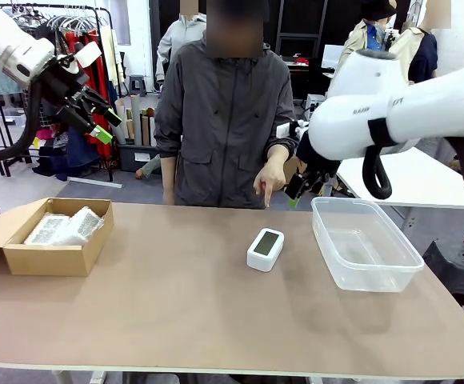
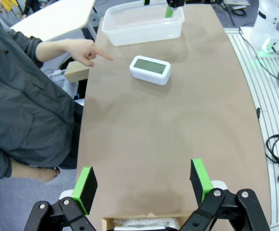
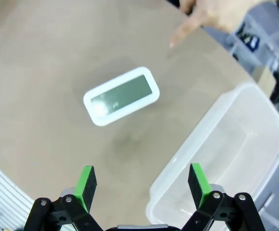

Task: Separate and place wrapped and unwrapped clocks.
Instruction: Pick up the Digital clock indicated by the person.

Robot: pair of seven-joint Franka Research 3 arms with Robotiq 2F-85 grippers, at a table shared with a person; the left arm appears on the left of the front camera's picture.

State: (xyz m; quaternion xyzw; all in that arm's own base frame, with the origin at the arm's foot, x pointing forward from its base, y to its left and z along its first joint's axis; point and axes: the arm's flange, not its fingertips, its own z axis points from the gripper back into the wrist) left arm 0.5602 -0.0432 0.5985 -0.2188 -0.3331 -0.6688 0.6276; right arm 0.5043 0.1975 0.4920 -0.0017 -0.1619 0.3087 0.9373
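A person in a grey jacket stands at the far side of the counter (image 1: pixel 176 320), one hand (image 1: pixel 270 180) pointing down toward a bare white clock (image 1: pixel 265 249) that lies mid-counter, screen up. Near its right sits a clear plastic tub (image 1: pixel 376 278). At the left edge, two bubble-wrapped clocks (image 1: pixel 76 226) lie side by side in an open cardboard box (image 1: pixel 52 260). The left tool (image 1: pixel 104 122) hangs high above the box, fingers spread. The right tool (image 1: pixel 298 190) hovers just beside the pointing hand.
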